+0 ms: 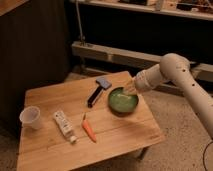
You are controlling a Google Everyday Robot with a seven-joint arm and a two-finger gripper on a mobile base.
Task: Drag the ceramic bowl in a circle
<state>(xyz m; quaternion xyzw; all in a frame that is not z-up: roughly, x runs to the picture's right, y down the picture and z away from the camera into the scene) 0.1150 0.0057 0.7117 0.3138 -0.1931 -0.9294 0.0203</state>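
The tool [129, 90] is closed; in the picture it overlaps the far rim of the ceramic bowl [121, 103], and whether it has a grasp on the rim is unclear.

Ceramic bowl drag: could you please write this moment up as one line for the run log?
gripper: shut, overlapping in view the far rim of ceramic bowl | bowl: upright on wooden table | grasp on rim: unclear

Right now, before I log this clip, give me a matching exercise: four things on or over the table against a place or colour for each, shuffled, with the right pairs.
Things:
1. ceramic bowl
2. plastic cup
3. carrot
4. tool

Descriptions:
A. white, by the left edge of the table as the camera sees it
B. shut, overlapping the bowl's far rim in the picture
C. green, on the table's right part
D. orange, lying beside the white tube

Pairs: 1-C; 2-A; 3-D; 4-B
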